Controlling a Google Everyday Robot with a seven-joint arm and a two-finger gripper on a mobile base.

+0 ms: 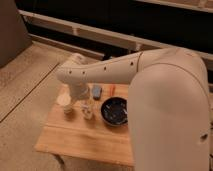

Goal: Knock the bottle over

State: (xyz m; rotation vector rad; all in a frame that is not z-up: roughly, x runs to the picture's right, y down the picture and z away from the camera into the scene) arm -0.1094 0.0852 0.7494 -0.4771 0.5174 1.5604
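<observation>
The bottle point(88, 110) is small, slim and pale, and stands upright on the wooden table point(80, 137) between the pale cream cup point(65, 104) and the dark bowl point(114, 111). My white arm reaches in from the right and bends down over the table's back left part. The gripper point(80, 97) hangs just above and behind the bottle, between it and the cup, and partly hides the cup. I cannot tell whether it touches the bottle.
A flat blue oblong thing point(96, 91) lies behind the bottle, with a small orange item point(111, 89) beside it. The arm's large white body point(170, 115) covers the table's right side. A railing and a dark wall run behind.
</observation>
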